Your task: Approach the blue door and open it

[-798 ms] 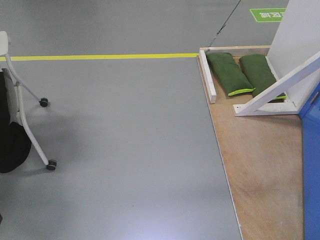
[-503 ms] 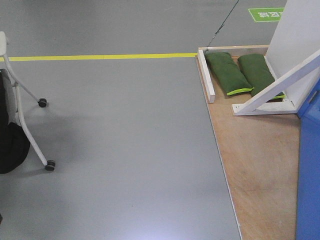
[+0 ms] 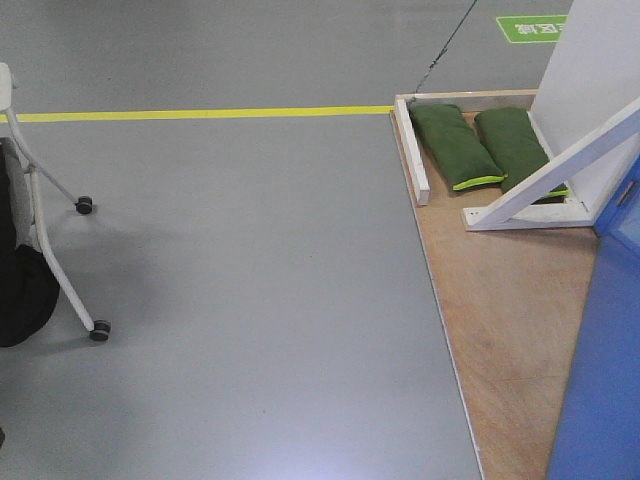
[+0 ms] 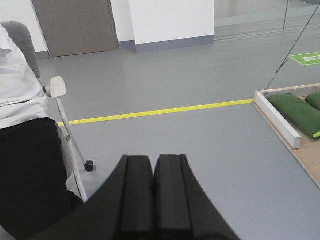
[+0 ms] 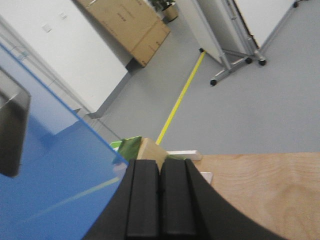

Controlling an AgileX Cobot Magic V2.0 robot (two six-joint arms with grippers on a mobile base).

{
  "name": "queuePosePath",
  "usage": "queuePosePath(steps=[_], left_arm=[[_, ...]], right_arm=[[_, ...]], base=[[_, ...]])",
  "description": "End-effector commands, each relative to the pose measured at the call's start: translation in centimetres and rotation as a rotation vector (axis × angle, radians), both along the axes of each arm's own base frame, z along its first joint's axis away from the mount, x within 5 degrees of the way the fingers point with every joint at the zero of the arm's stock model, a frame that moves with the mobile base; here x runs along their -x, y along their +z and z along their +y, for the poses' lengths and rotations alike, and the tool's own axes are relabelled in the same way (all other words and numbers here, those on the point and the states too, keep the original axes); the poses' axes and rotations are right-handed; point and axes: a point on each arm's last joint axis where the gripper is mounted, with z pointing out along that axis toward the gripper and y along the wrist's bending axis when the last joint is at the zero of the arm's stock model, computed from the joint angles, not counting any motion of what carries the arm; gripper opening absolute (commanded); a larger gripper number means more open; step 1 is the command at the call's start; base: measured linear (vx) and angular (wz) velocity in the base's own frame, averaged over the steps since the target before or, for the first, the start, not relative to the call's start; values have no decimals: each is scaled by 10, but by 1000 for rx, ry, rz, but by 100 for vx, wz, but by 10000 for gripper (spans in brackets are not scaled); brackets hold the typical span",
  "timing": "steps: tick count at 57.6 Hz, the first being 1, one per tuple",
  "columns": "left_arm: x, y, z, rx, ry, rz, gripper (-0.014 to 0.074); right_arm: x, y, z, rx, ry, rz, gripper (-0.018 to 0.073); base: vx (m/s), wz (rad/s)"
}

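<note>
Black and blunt, the two fingers of the left end effector (image 4: 152,165) are pressed flat together with no gap between them. Nothing is held and nothing is touched; only smooth grey floor (image 4: 200,140) is seen beyond them. The right end effector (image 5: 160,167) is likewise pressed together and holds nothing. Its left side is seen just beside the edge of the large glossy bright-blue door panel (image 5: 55,185); whether the two touch cannot be told.

In the right wrist view the blue door fills the lower left, its surface shiny enough for pale reflections to be made out. A dark rectangular fitting (image 5: 10,130) is set into it at the left edge of the picture. In the front view the door (image 3: 600,390) is seen as a slanted blue slab in the lower right corner, above a bare plywood platform (image 3: 500,300).

At the far end of the platform, two dark green sandbags (image 3: 457,145) are laid side by side inside a white wooden frame (image 3: 412,150), next to a white diagonal brace (image 3: 560,170). A yellow tape line (image 3: 200,113) is laid across the floor. A white wheeled chair (image 3: 60,270) stands at the left.
</note>
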Motion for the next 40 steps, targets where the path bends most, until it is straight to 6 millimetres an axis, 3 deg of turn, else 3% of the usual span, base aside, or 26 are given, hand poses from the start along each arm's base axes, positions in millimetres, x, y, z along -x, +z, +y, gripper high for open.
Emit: queuePosePath(steps=[1, 40], left_arm=[[-1, 7, -1, 10, -6, -88, 70], [-1, 7, -1, 10, -6, -88, 70]], right_arm=[[0, 34, 28, 113, 37, -60, 2], [-83, 43, 134, 122, 493, -99, 2]], base=[[0, 0], [0, 0]])
